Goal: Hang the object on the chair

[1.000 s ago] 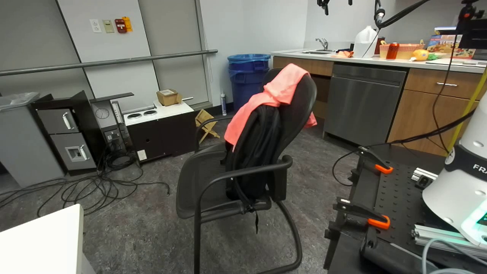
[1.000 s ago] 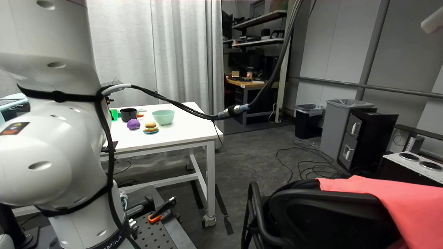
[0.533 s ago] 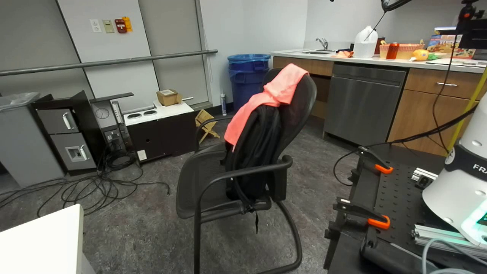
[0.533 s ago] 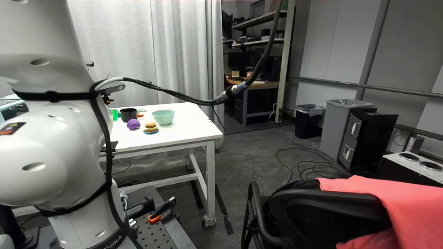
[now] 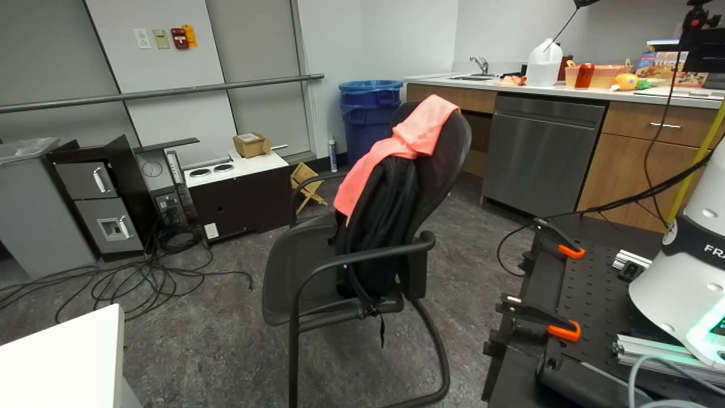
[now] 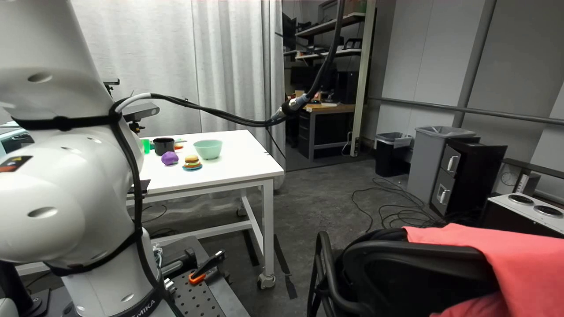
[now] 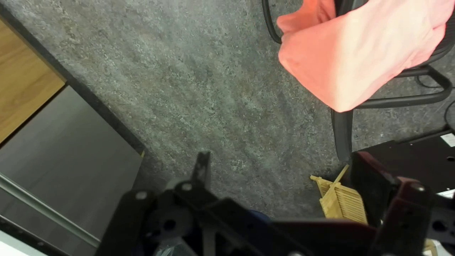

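Wrist view: jaws stand wide apart, grey floor (image 7: pixel 277 167) showing between them, nothing held. Coral cloth (image 7: pixel 359 53) hangs on the black chair (image 7: pixel 401 102), apart from the jaws. Both exterior views agree: the cloth lies draped over the top of the chair; in an exterior view one end reaches down against a black bag (image 5: pixel 376 243).

Legible writing: in an exterior view the white robot base (image 5: pixel 674 289) reads "FRA", cut off at the edge of view; in an exterior view a dark band (image 6: pixel 143 309) low on the arm (image 6: pixel 39 198) shows "MIKA", running aslant, partly cut off.

Illegible at this size: sticker (image 6: pixel 16 164) with an orange mark on the arm; red fire alarm (image 5: pixel 179 38); red can (image 5: pixel 585 76) and printed box (image 5: pixel 671 68) on the counter (image 5: pixel 600 94).

Table (image 6: pixel 246 158), white, carries a green bowl (image 6: pixel 208 150), a black cup (image 6: pixel 164 146), a purple lump (image 6: pixel 169 158) and a toy burger (image 6: pixel 192 160). The toy burger sits on a blue plate (image 6: pixel 194 168), just beside the purple lump.
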